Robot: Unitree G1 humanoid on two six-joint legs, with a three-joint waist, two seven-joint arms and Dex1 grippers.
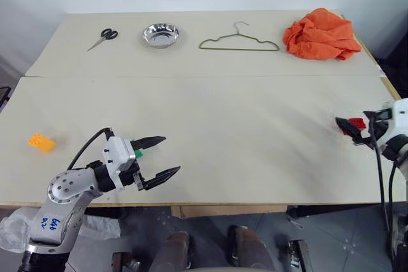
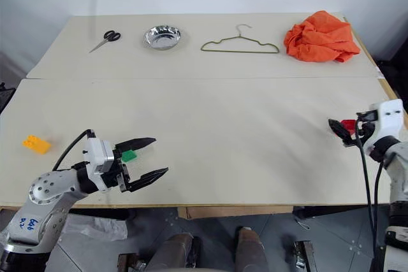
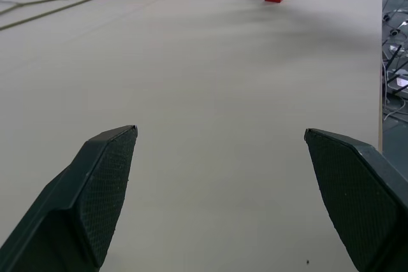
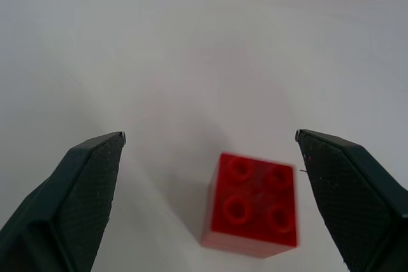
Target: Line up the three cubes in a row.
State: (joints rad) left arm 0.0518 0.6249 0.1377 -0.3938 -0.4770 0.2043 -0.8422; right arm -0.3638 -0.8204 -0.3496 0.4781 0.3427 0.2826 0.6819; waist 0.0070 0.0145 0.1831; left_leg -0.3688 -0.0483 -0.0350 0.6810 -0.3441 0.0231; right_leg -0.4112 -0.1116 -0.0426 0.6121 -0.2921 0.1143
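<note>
The pale surface (image 1: 210, 125) carries everything: an orange cloth (image 1: 320, 34) at its far right corner, and a hanger (image 1: 239, 42), a steel bowl (image 1: 160, 35) and scissors (image 1: 102, 38) spread along the far edge.

Both arms hang over the near half. The right pincer (image 2: 344, 131) is spread wide, with the red cube (image 4: 252, 204) lying between its open fingers, slightly nearer one fingertip than the other and not yet touched. That is the relation the next move likely turns on; this arm is plainly the nearer one to this cube, by the right edge.

The left pincer (image 1: 160, 155) is also spread and holds nothing. The green cube (image 2: 129, 155) sits just behind its fingers. The orange-yellow cube (image 1: 41, 143) lies by the left edge.

All three are small studded blocks, well apart from one another.
</note>
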